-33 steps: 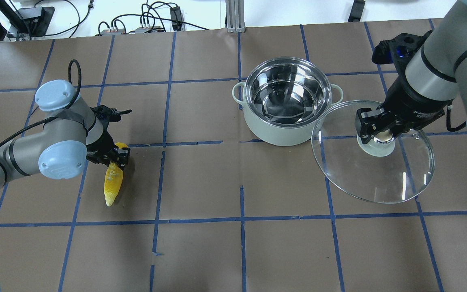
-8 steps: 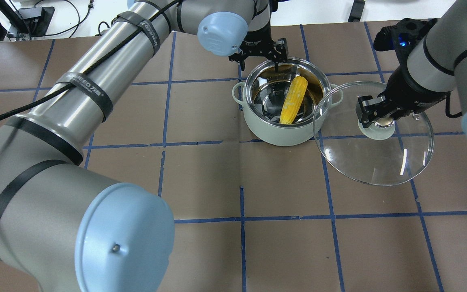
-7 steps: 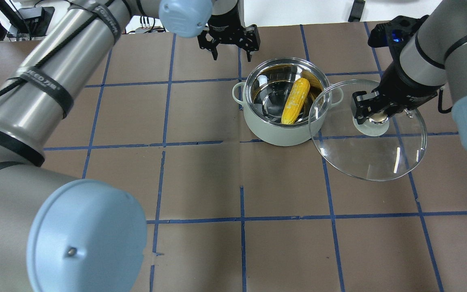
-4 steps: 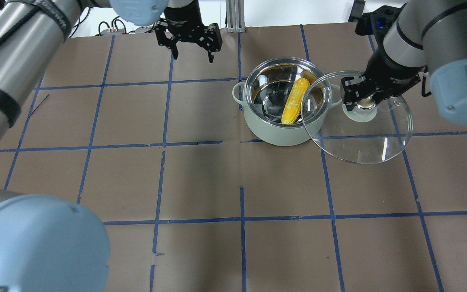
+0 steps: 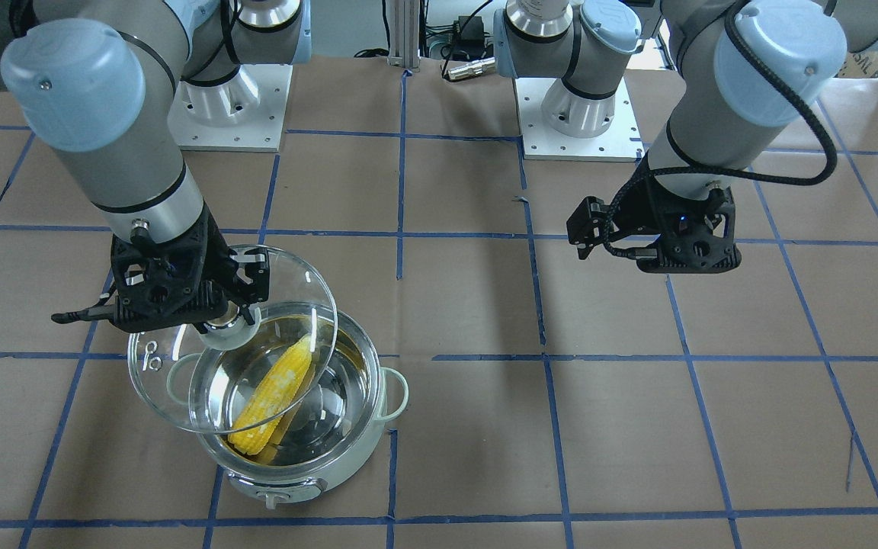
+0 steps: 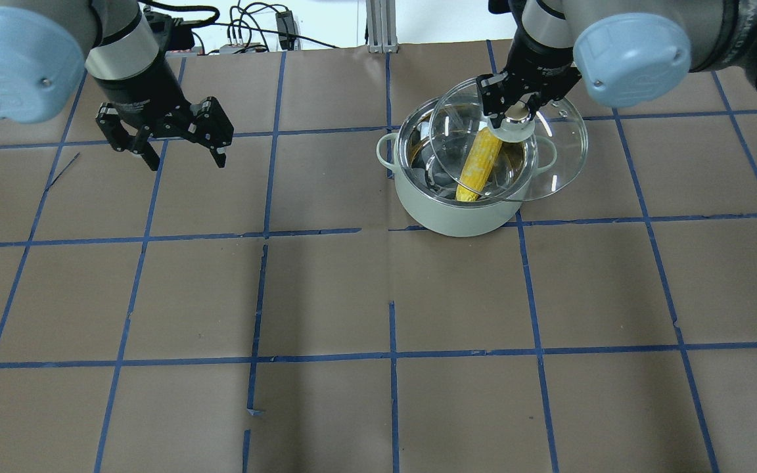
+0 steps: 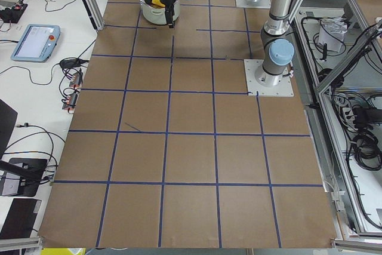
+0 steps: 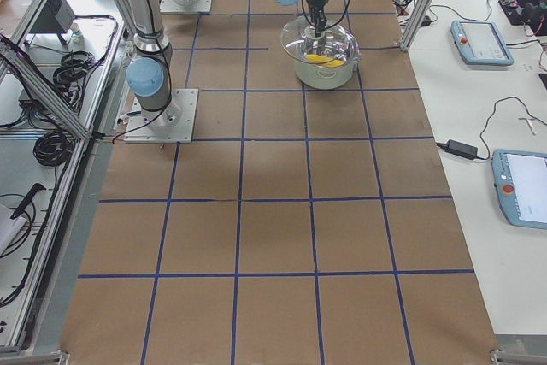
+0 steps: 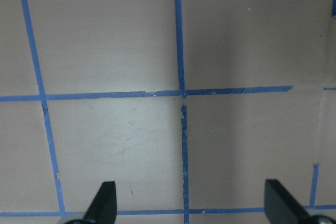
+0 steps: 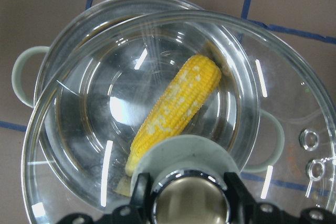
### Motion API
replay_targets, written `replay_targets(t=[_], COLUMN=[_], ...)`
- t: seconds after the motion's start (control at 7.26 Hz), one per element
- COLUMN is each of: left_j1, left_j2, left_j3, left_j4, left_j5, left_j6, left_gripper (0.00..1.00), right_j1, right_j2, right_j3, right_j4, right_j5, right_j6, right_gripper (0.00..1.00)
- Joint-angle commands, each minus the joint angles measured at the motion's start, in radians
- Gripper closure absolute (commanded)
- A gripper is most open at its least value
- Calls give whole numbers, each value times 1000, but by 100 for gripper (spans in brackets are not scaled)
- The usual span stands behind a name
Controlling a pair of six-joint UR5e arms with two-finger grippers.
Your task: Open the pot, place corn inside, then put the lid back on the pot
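The pale mint pot (image 6: 457, 213) stands at the table's far middle, also in the front view (image 5: 294, 473). The yellow corn (image 6: 477, 164) lies slanted inside it, seen too in the front view (image 5: 275, 393) and the right wrist view (image 10: 176, 106). My right gripper (image 6: 516, 113) is shut on the knob of the clear glass lid (image 6: 552, 157). It holds the lid tilted just above the pot, offset toward the pot's right handle. My left gripper (image 6: 186, 161) is open and empty, well left of the pot over bare paper (image 9: 191, 203).
The table is covered in brown paper with a blue tape grid. Cables and power bricks (image 6: 240, 33) and an aluminium post (image 6: 378, 26) sit past the far edge. The two arm bases (image 5: 225, 99) (image 5: 576, 114) stand at the robot's side.
My right gripper carried the lid left from beside the pot to over it. My left arm drew back left from the pot, open and empty; the corn stays in the pot.
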Motion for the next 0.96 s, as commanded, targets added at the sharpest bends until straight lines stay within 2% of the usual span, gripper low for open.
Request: replay_targets(t=[0.0,0.28,0.83], left_j1=[10,7,-1], left_j2=[22,-6,13], left_j3=[9,85,55], left_j4=[8,-79,-89], left_j5=[-4,-11,-17], left_j6=[-1,-1,-1], left_gripper=[0,0,0], right_j1=[37,49,52], right_j2=[96,137,147], right_j3=[-76,-87,-71], right_j4=[-17,-25,-28], right_j5=[-2,-5,1], right_j6=[2,3,2], right_gripper=[67,68,68])
